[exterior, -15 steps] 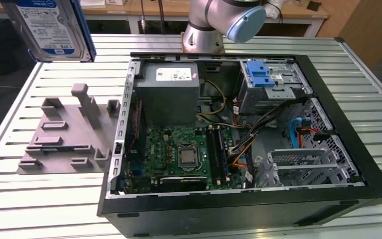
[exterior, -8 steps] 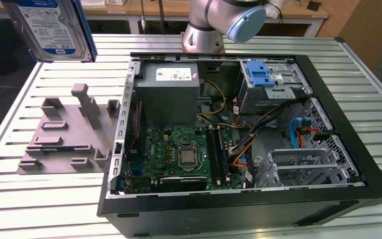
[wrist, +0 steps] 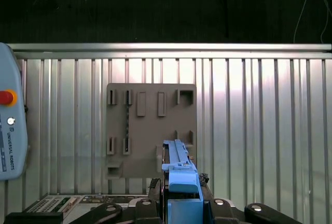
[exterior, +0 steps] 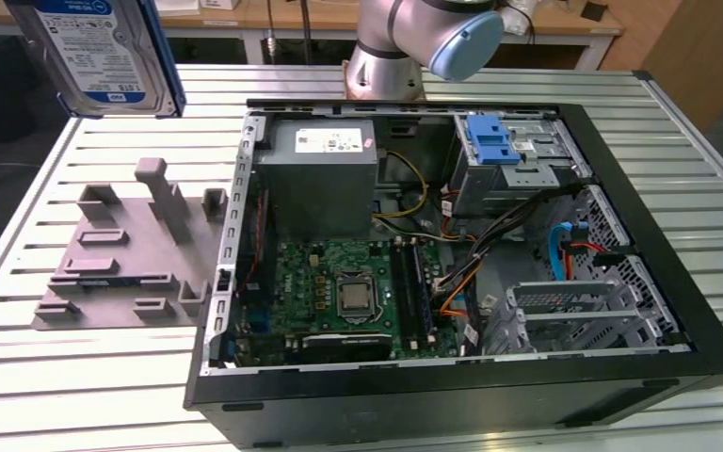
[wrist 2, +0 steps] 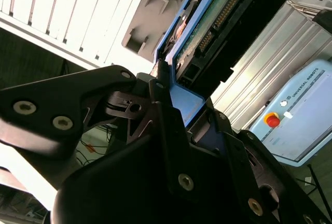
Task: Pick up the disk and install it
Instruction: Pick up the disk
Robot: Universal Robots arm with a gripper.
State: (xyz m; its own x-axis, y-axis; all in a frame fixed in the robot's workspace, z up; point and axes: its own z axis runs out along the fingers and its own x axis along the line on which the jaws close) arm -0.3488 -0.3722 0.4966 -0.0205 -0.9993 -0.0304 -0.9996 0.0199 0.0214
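Claw (wrist: 180, 199) around disk (exterior: 101, 52), over grey fixture (wrist: 148, 130)

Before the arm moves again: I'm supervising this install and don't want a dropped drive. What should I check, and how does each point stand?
1. The disk is off the grey holder: ok, it is held in the air.
2. The gripper is shut on the disk's blue frame: ok, seen in the first wrist view.
3. The computer case is open: ok.
4. The drive cage is free inside: cannot tell.
5. The cables are clear of the cage: cannot tell; a bundle lies beside it.
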